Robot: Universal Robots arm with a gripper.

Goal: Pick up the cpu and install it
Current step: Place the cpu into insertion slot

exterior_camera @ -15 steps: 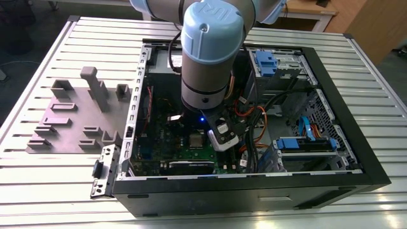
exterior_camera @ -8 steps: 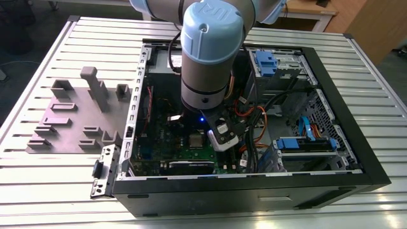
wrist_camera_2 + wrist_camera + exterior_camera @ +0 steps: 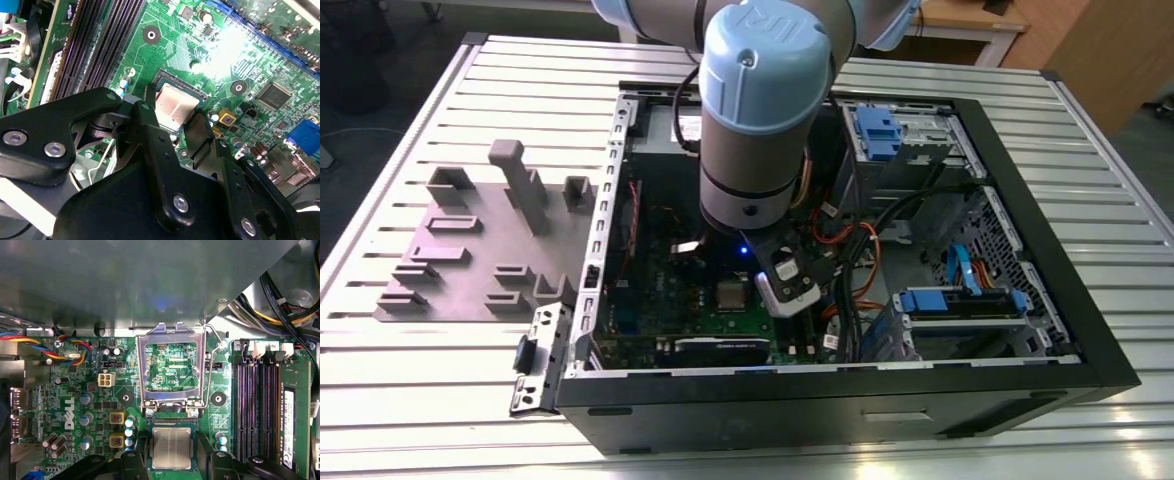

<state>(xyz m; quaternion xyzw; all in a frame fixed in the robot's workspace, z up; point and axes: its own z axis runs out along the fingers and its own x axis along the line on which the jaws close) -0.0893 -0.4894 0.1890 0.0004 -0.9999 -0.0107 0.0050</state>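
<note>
Gripper (image 3: 172, 462) at the socket; fingers (image 3: 132, 466) partly cut off, flanking the cpu (image 3: 171, 446). Socket frame (image 3: 172, 365) stands raised just beyond the fingertips.

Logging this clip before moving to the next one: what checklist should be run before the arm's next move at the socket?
1. Socket frame swung open: ok.
2. cpu over the socket, square to its rim: ok.
3. cpu fully seated flat: cannot tell.
4. Gripper centred at the cpu: ok.
5. Gripper's hold on the cpu: cannot tell.
</note>
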